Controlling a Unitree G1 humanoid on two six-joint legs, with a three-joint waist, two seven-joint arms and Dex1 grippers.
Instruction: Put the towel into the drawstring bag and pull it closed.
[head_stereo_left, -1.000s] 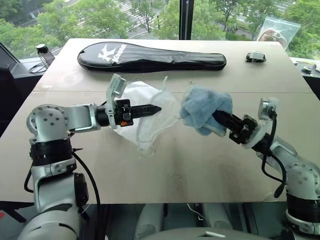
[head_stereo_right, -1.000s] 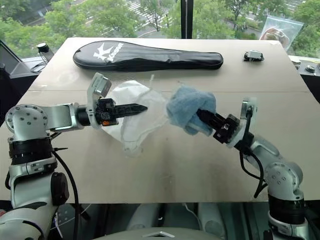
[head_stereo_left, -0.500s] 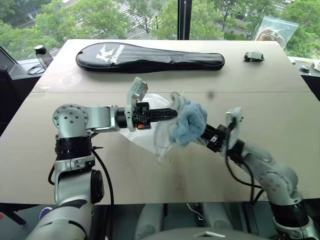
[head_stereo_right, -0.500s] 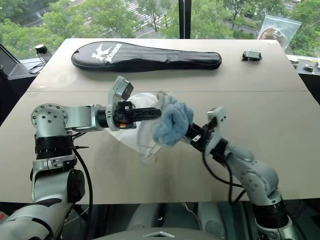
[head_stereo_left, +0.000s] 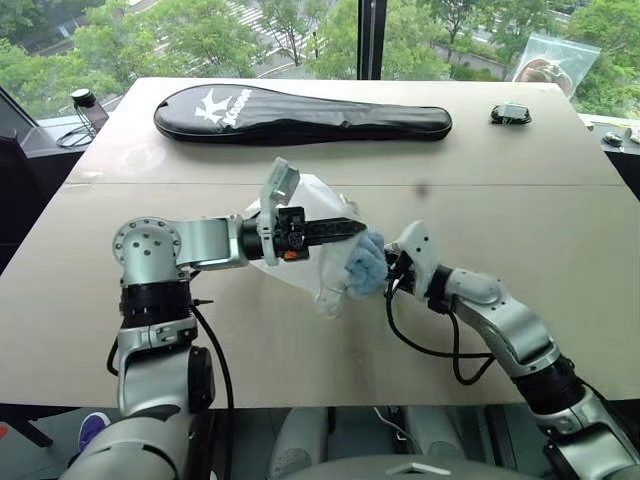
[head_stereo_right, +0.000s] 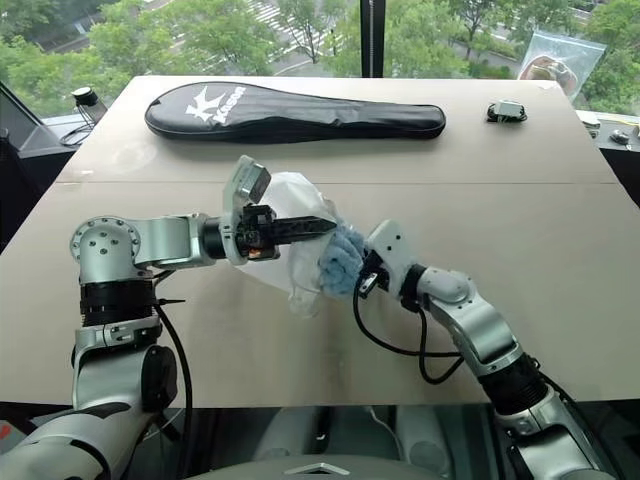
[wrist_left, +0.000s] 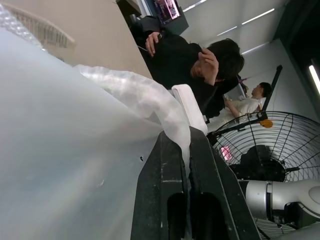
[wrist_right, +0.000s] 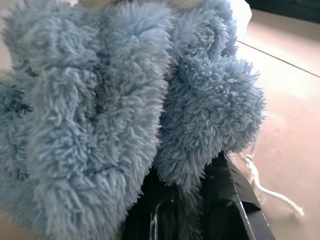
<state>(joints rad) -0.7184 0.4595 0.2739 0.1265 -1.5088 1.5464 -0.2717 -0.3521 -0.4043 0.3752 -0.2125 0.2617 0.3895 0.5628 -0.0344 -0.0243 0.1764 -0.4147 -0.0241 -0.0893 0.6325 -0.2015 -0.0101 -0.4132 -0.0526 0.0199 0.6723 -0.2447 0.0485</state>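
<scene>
Both pairs of fingers were clenched: the left gripper (head_stereo_left: 345, 229) pinched the rim of the drawstring bag (head_stereo_left: 305, 262) and held it lifted above the table (head_stereo_left: 300, 350), while the right gripper (wrist_right: 192, 212) was clamped on the towel (head_stereo_left: 362, 268) and had it pressed against the bag's mouth. From the head views the towel appeared partly tucked into the translucent film, just below the left fingers, though how far inside it sat could not be told. In the right wrist view the fluffy cloth bulged around the black fingers (wrist_right: 235, 192), with a thin white cord (wrist_right: 265, 187) trailing beside them.

The main risk seemed to be that the mouth was held open on one side only. The thin film could fold across the opening, so the towel might push the bag away rather than enter it. If the right jaws let go too early, the towel could slide out onto the table. The cord might also snag on the withdrawing fingers.
</scene>
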